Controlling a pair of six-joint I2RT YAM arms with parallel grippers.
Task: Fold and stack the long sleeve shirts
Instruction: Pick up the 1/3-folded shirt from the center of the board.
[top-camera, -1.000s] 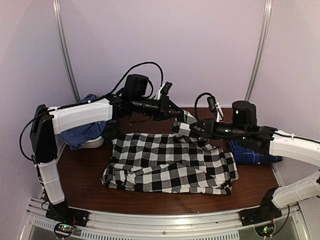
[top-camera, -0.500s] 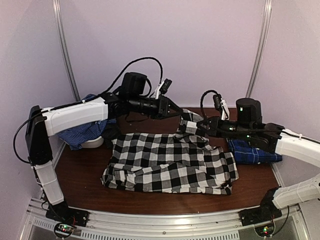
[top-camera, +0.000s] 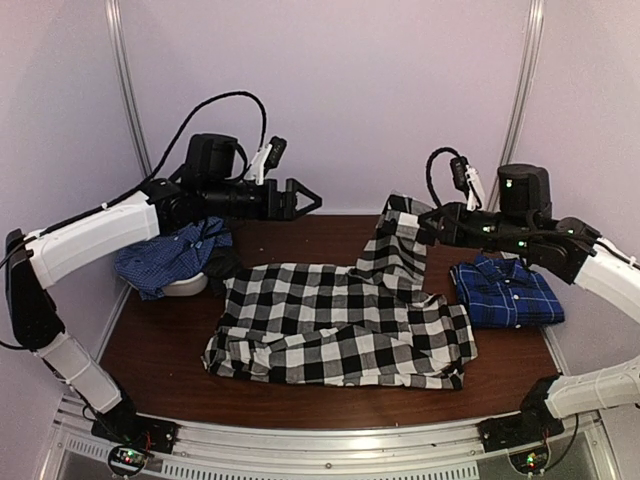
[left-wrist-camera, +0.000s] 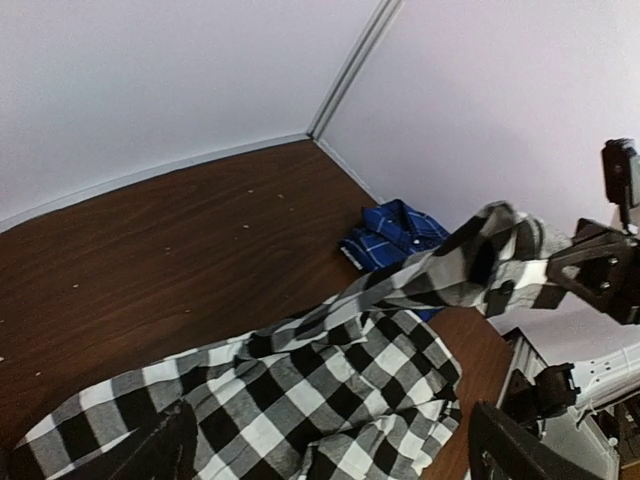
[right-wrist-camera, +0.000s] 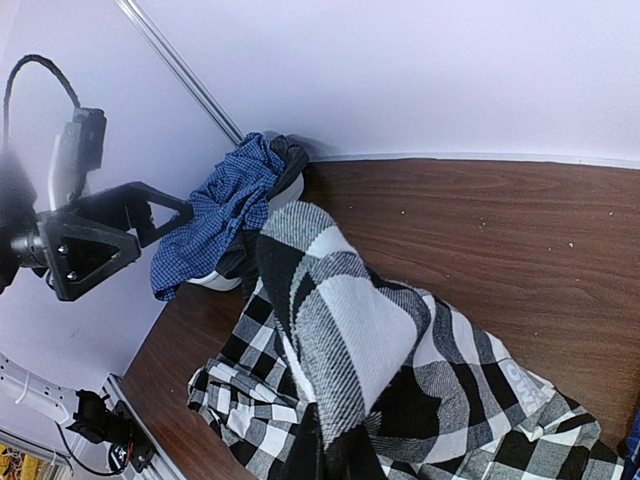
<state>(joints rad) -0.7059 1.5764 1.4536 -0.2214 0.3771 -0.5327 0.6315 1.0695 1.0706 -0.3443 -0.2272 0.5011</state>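
Dark brown wooden table has the big black-and-white check button-up shirt spread flat mid-table, with one sleeve pulled up toward the right. Royal blue plaid shirt sits folded at the right side, looks like the stack base. Right gripper is clamped on that sleeve, I'd guess to fold it across. Left gripper hovers above the table, jaws apart, empty.
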